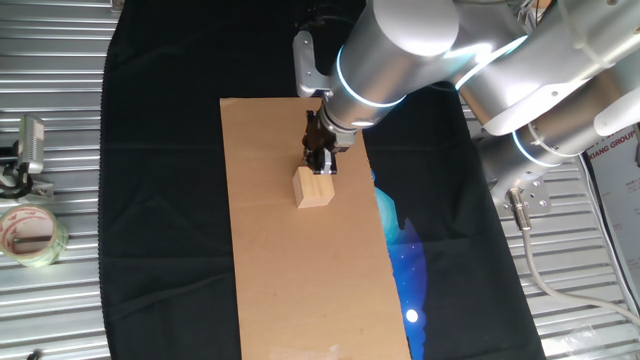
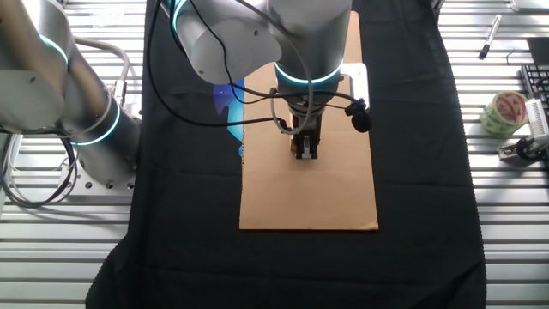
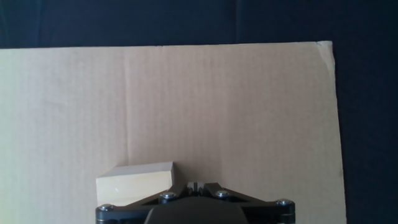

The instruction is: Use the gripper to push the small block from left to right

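Note:
The small block [image 1: 313, 187] is a pale tan wooden cube on the long brown cardboard sheet [image 1: 300, 270]. My gripper [image 1: 320, 163] is narrow and black. It stands upright just behind the block, at or very near its far top edge, with the fingers pressed together and nothing between them. In the hand view the block [image 3: 135, 182] lies just left of the shut fingertips [image 3: 196, 185], close against the hand. In the other fixed view my gripper [image 2: 306, 151] points down onto the cardboard [image 2: 309, 202], and the block is mostly hidden behind it.
A black cloth [image 1: 160, 200] with a blue picture [image 1: 402, 240] lies under the cardboard. A tape roll [image 1: 30, 235] and a metal clamp [image 1: 27, 150] lie on the ribbed metal table at the left. The base of my silver arm [image 1: 560, 110] stands at the right.

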